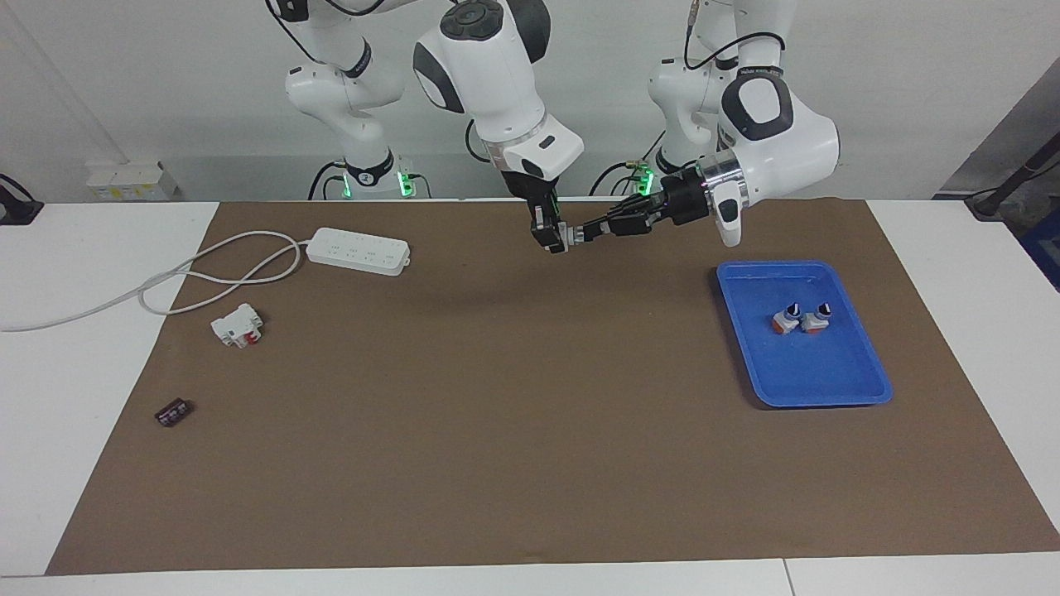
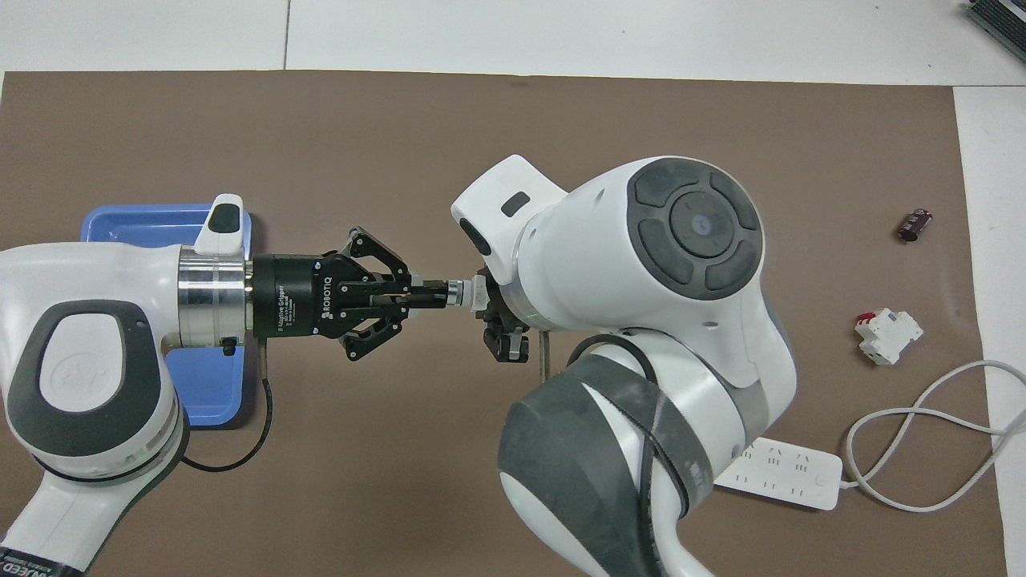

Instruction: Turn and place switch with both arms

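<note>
1. The surface (image 1: 530, 463) carried a brown mat.
2. The right arm's end effector (image 1: 553, 236) pointed down over the middle of the mat, closed on the switch (image 2: 474, 292), evidently to steady the body.
3. The left arm's end effector (image 2: 429, 293) lay level, fingertips shut on the switch's black knob (image 2: 437, 293), a hold suited to twisting it.
4. The blue tray (image 1: 861, 364), toward the left arm's end, held two orange-ended switches (image 1: 801, 319), the likely drop-off.
5. The power strip (image 1: 358, 250), white breaker block (image 1: 236, 325) and a small dark part (image 1: 172, 411) lay unused.
</note>
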Action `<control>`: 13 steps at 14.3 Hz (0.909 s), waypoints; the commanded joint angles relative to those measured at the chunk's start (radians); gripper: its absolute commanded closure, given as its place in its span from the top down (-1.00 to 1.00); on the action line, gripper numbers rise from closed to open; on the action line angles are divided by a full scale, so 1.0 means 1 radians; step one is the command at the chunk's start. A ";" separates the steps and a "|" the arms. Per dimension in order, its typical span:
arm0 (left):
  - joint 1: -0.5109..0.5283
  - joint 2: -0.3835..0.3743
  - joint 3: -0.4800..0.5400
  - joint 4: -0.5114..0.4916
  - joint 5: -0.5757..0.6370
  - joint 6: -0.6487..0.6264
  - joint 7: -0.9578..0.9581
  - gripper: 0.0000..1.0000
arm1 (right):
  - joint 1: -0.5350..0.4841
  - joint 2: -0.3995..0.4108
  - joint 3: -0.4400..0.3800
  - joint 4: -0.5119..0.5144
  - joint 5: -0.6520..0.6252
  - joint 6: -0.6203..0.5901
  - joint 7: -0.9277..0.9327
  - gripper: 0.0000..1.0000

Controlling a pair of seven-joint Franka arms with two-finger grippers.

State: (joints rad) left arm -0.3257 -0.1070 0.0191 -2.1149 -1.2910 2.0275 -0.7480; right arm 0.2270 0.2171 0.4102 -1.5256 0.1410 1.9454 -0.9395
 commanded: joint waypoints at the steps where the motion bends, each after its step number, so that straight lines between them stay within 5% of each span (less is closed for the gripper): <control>1: -0.053 0.007 0.005 -0.016 -0.004 0.121 -0.169 -1.00 | 0.009 -0.004 0.025 0.015 0.026 0.020 -0.019 -1.00; 13: -0.050 0.026 0.007 0.015 -0.005 0.155 -0.412 -1.00 | 0.009 -0.004 0.025 0.013 0.026 0.020 -0.030 -1.00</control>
State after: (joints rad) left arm -0.3474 -0.1188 0.0204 -2.1224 -1.2899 2.1016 -1.1149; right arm 0.2260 0.2225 0.4079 -1.5252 0.1342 1.9670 -0.9540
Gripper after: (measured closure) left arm 0.899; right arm 0.590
